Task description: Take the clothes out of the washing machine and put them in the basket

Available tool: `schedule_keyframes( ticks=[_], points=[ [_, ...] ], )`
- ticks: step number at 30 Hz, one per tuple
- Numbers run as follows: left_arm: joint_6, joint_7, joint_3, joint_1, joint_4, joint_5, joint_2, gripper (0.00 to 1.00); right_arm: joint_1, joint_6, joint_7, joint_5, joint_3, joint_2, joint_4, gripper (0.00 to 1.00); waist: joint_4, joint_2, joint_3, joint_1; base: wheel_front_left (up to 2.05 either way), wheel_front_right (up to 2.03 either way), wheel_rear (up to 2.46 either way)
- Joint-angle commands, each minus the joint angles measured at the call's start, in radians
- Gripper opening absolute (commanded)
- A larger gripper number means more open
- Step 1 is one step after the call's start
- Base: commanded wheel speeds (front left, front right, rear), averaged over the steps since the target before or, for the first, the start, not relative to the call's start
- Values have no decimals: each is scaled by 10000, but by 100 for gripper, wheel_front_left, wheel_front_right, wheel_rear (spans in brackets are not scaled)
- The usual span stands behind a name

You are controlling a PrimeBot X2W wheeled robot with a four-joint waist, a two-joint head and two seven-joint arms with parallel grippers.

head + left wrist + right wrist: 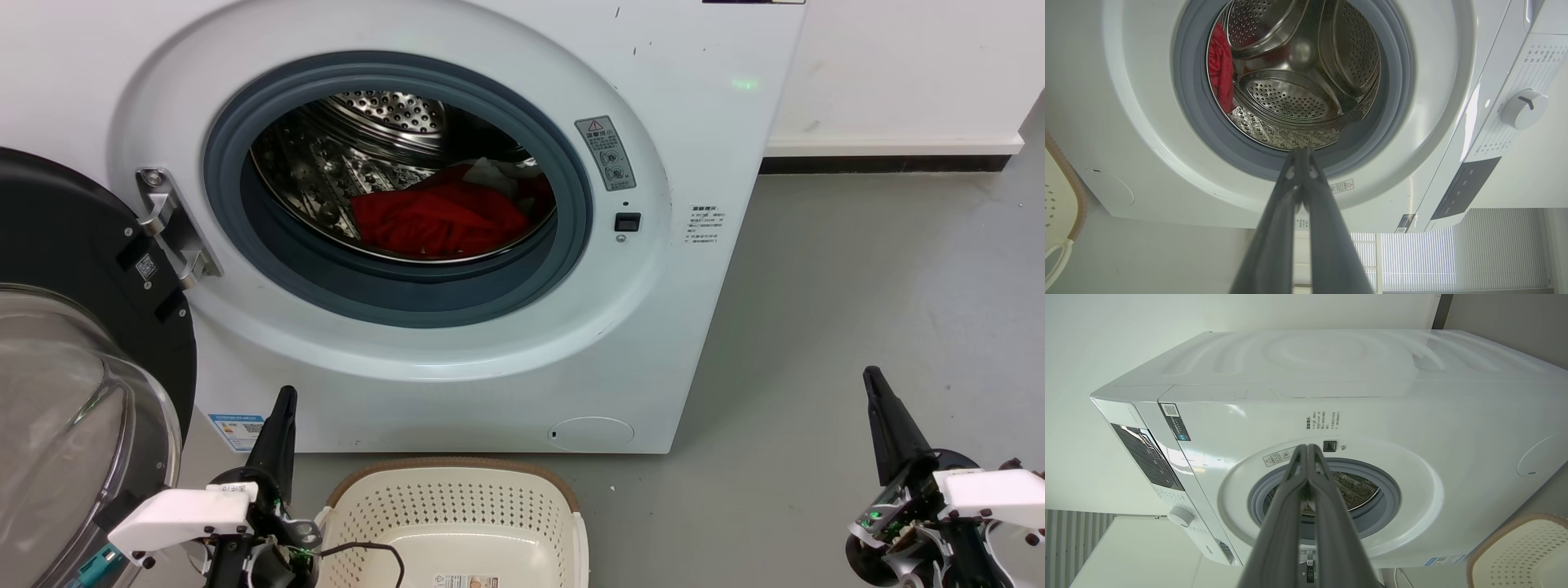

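Observation:
The white washing machine (694, 106) stands in front of me with its porthole open. Red clothes (441, 219) lie low in the steel drum (392, 110), with a whitish piece (494, 173) behind them. The left wrist view catches a strip of the red clothes (1220, 69) at the drum's edge. The cream basket (457, 514) with a brown rim sits on the floor right below the machine. My left gripper (285, 394) is shut and empty, at the basket's left. My right gripper (872, 376) is shut and empty, off to the right over the floor.
The black-framed glass door (73, 392) hangs open at the left, close to my left arm. Grey floor (857, 286) stretches to the right of the machine up to a white wall with a dark skirting (890, 163). A black cable (367, 549) droops over the basket's near edge.

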Motion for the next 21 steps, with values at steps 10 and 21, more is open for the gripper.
schedule_keyframes(
  ticks=[10, 21],
  points=[
    [-22, 38, 18, -55, -10, 1, -3, 0, -129, -3, 1, -46, 5, 32, 12, 0, 0, 0, 0, 0, 0, 0, 0],
    [-22, 38, 18, -55, -10, 1, -3, 0, -129, -3, 1, -46, 5, 32, 12, 0, 0, 0, 0, 0, 0, 0, 0]
  ],
)
